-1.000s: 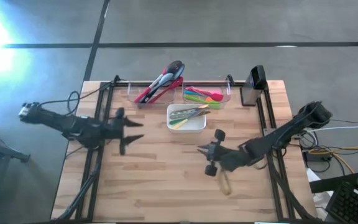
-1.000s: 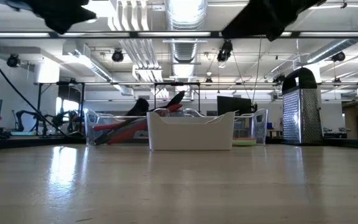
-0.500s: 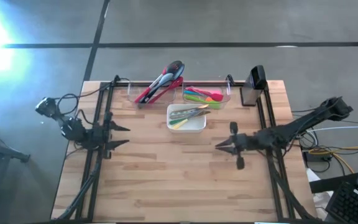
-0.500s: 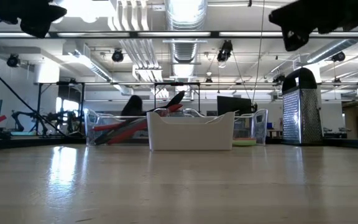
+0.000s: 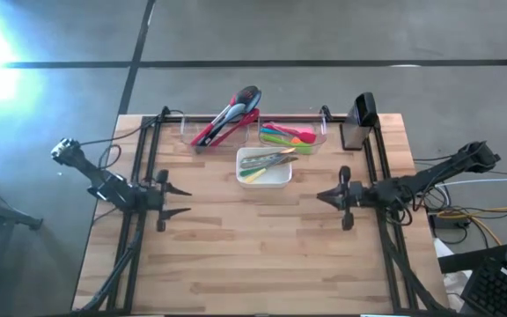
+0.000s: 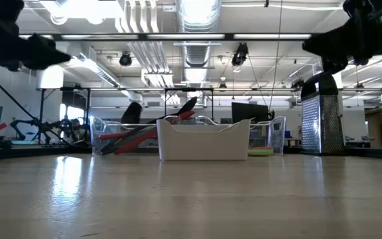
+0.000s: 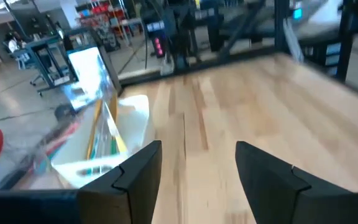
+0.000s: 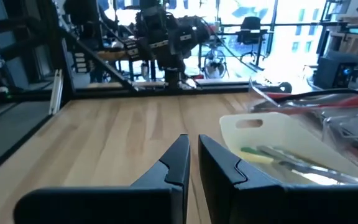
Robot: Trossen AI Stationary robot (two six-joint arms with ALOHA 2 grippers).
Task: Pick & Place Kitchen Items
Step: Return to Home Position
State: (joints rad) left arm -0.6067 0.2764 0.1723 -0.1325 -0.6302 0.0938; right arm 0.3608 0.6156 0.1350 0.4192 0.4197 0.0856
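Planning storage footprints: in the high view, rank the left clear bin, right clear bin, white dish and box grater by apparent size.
1. Left clear bin and right clear bin: alike, not ranked apart.
2. White dish: narrower, a close call.
3. Box grater: smallest, though it stands taller, nearer the camera.

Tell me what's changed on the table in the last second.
The right hand drew back from the middle of the table toward its right side and levelled out, shut and empty. The left hand, open, came down toward the table. In the low view only the left came lower. Nothing was grabbed or released. The utensils in the bins and the white dish stayed put.
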